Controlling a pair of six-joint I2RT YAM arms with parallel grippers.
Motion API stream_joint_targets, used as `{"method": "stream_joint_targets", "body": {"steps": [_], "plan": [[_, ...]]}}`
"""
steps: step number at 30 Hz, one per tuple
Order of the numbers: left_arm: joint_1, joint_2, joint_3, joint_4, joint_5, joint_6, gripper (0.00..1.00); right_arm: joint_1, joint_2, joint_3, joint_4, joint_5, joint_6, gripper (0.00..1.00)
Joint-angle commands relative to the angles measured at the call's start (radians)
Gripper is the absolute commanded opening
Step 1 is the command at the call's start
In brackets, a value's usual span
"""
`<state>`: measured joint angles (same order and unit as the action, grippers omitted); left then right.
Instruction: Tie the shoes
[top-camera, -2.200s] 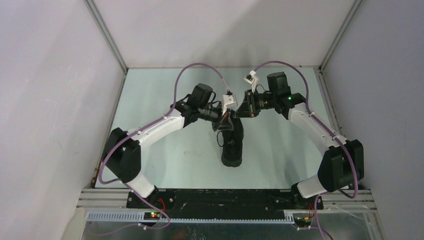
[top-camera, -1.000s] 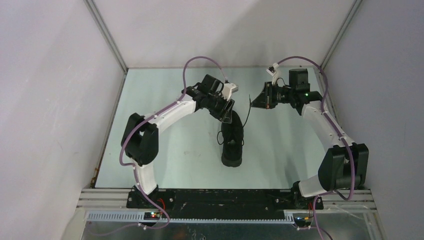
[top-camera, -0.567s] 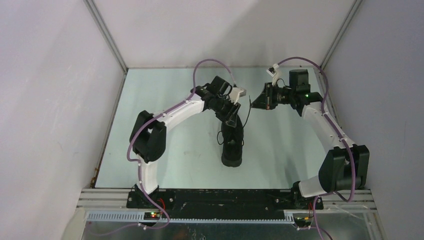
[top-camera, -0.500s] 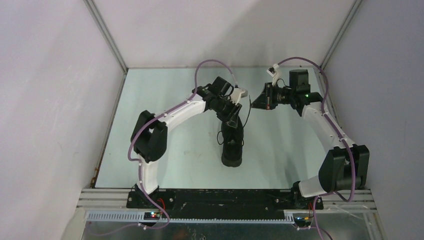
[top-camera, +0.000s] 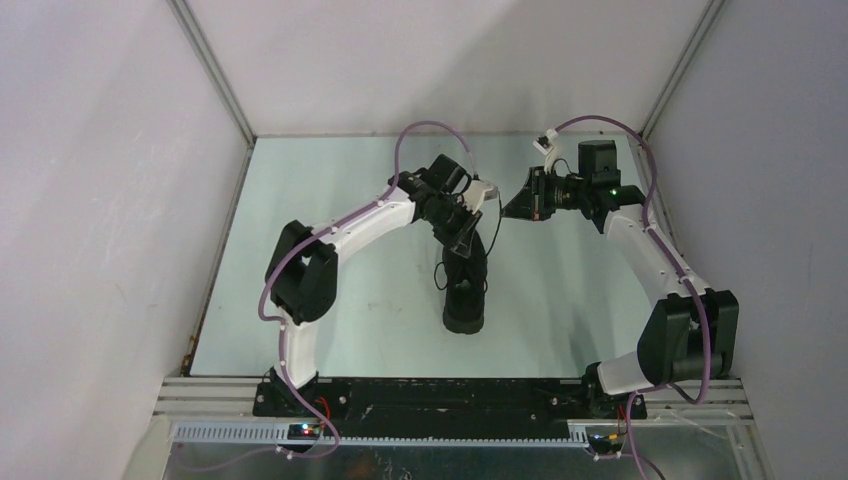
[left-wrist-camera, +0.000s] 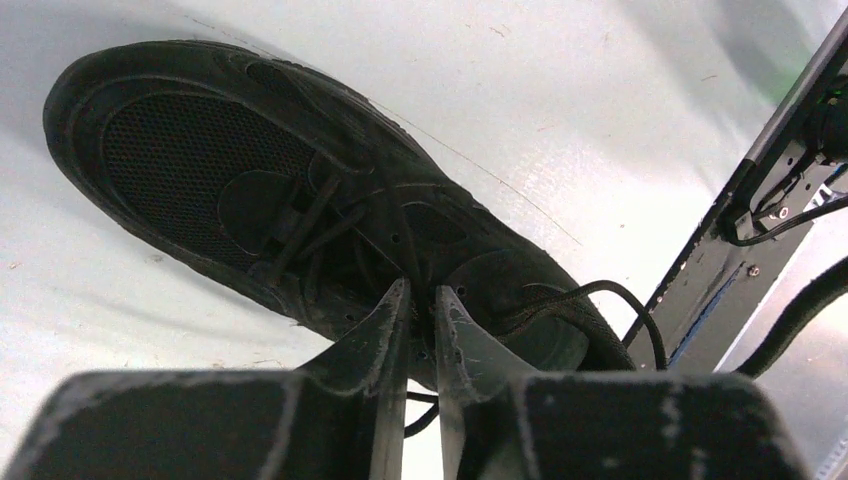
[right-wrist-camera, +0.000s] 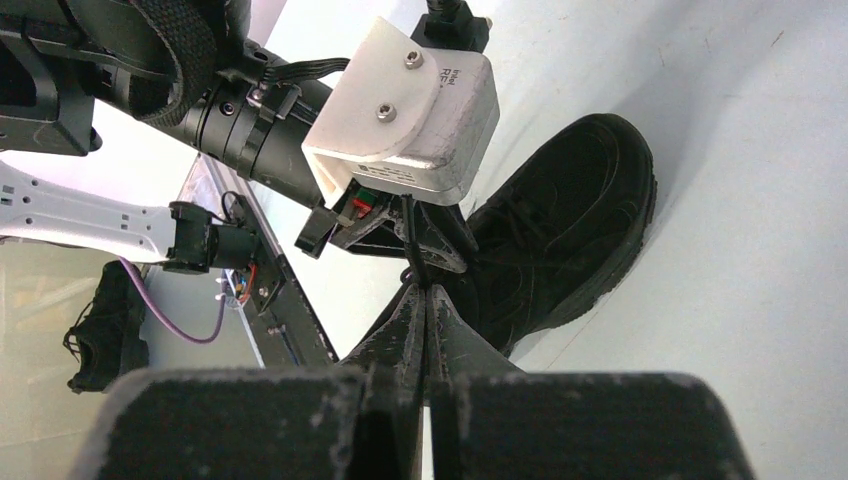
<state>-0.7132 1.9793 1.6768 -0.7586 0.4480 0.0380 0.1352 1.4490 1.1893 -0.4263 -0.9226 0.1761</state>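
Note:
The black sneaker (top-camera: 465, 290) lies in the middle of the table, one end toward the arm bases. It also shows in the left wrist view (left-wrist-camera: 200, 170) and the right wrist view (right-wrist-camera: 570, 210). My left gripper (top-camera: 472, 235) hangs over the shoe's far, laced part. Its jaws (left-wrist-camera: 422, 290) are almost together, and a lace strand runs up from the eyelets into the narrow gap. My right gripper (top-camera: 506, 208) is just right of it, shut on a thin black lace (top-camera: 495, 222). That lace runs from the fingertips (right-wrist-camera: 425, 290) down to the shoe.
Grey walls close in the table on the left, right and back. The black base rail (top-camera: 430, 395) runs along the near edge. A loose lace loop (left-wrist-camera: 640, 320) hangs by the shoe's collar. Another black shoe (right-wrist-camera: 100, 330) lies beyond the rail.
My right gripper has pulled its lace to the right, away from the shoe, then held still. My left gripper has moved down over the shoe, toward that lace.

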Motion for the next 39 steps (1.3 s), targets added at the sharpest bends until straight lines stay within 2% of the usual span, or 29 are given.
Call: {"method": "stream_joint_targets", "body": {"steps": [1,5,9,14,20,26,29,31,33,36,39], "plan": [[0.001,-0.053,0.033,0.035,0.002,0.015,0.17,-0.005,-0.039,0.001,0.023,-0.024,-0.001,0.0],[0.022,-0.099,0.034,0.11,0.033,-0.001,0.13,-0.006,-0.042,0.001,0.021,-0.022,-0.005,0.0],[0.047,-0.145,0.006,0.17,0.154,-0.007,0.11,-0.005,-0.044,0.002,0.035,-0.024,0.008,0.0],[0.065,-0.216,-0.078,0.249,0.33,0.008,0.13,0.005,-0.032,0.004,0.055,-0.022,0.034,0.0],[0.065,-0.233,-0.127,0.275,0.418,0.008,0.16,0.047,-0.016,0.016,0.082,-0.01,0.049,0.0],[0.066,-0.22,-0.17,0.34,0.401,-0.061,0.15,0.079,0.012,0.028,0.093,0.005,0.056,0.0],[0.074,-0.219,-0.176,0.322,0.295,-0.047,0.31,0.081,0.02,0.029,0.079,0.017,0.04,0.0],[0.084,-0.223,-0.179,0.308,0.274,-0.024,0.37,0.075,0.019,0.027,0.062,0.02,0.024,0.0],[0.084,-0.221,-0.17,0.27,0.266,0.025,0.39,0.063,0.013,0.028,0.044,0.021,0.005,0.0],[0.071,-0.213,-0.178,0.239,0.279,0.058,0.39,0.041,0.0,0.027,0.021,0.019,-0.007,0.0],[0.053,-0.21,-0.205,0.245,0.279,0.072,0.33,0.016,-0.032,0.023,0.005,0.009,-0.006,0.0]]}}
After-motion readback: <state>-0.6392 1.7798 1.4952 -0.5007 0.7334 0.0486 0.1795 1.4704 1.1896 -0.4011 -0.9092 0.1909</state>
